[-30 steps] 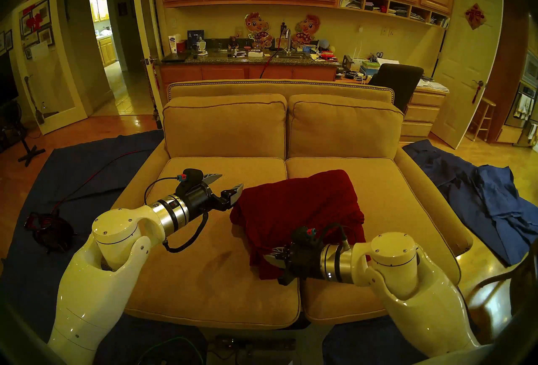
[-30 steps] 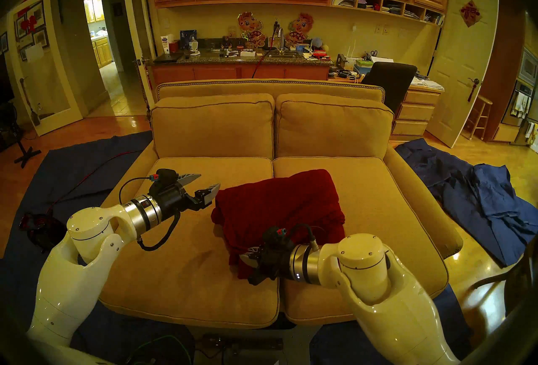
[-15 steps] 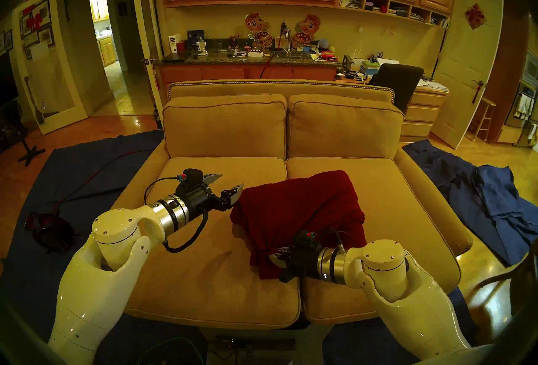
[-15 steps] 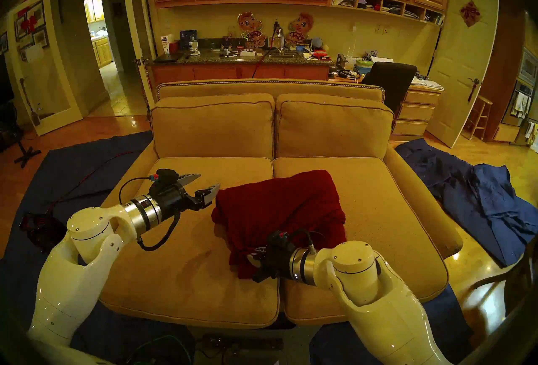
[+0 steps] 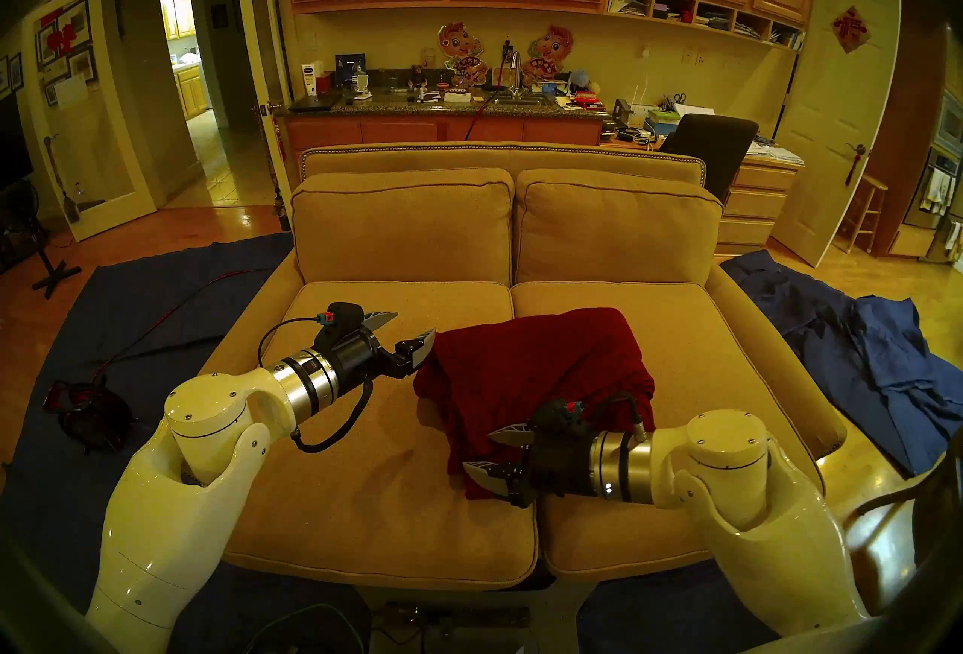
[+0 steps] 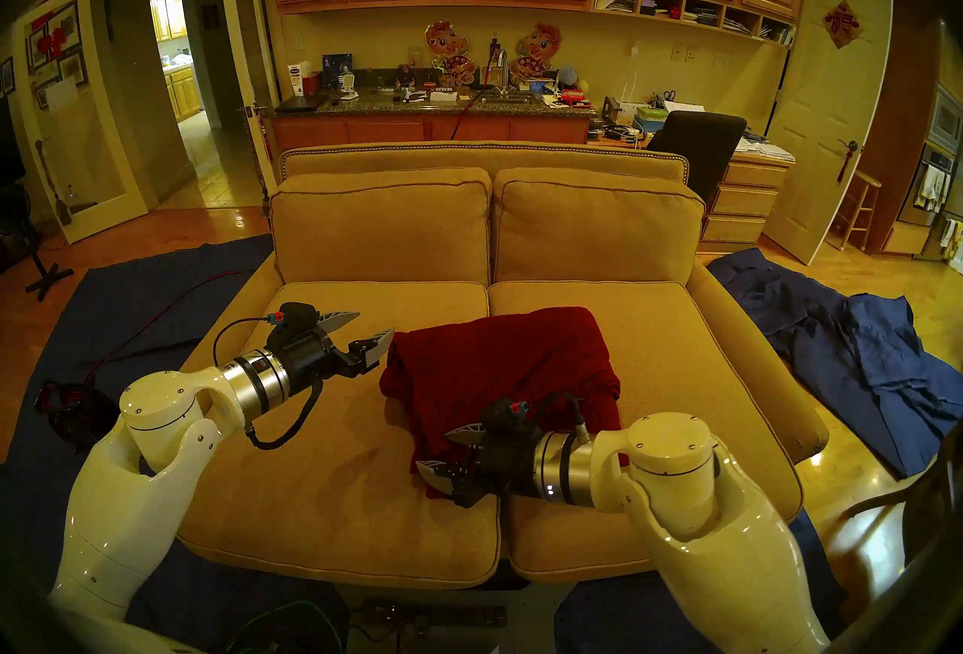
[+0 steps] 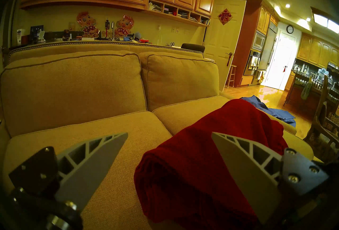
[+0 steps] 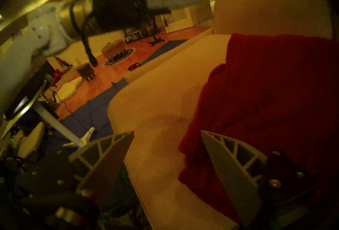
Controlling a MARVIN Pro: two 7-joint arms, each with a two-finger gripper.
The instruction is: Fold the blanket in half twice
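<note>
The dark red blanket lies folded in a thick bundle on the tan sofa, across the seam between the two seat cushions. My left gripper hovers open at the bundle's far left corner, one finger right beside the fabric and nothing between the fingers; in the left wrist view the left gripper shows the blanket under its right finger. My right gripper stands open at the bundle's near left corner. In the right wrist view the right gripper has one finger over the blanket and grips nothing.
The rest of the sofa's left seat cushion is bare tan fabric. Back cushions rise behind. Dark blue cloths lie on the floor to the right and left of the sofa. A red cable and a dark object sit on the left cloth.
My right gripper has gone from shut on the blanket's near edge to open and risen slightly. The left arm has not moved.
</note>
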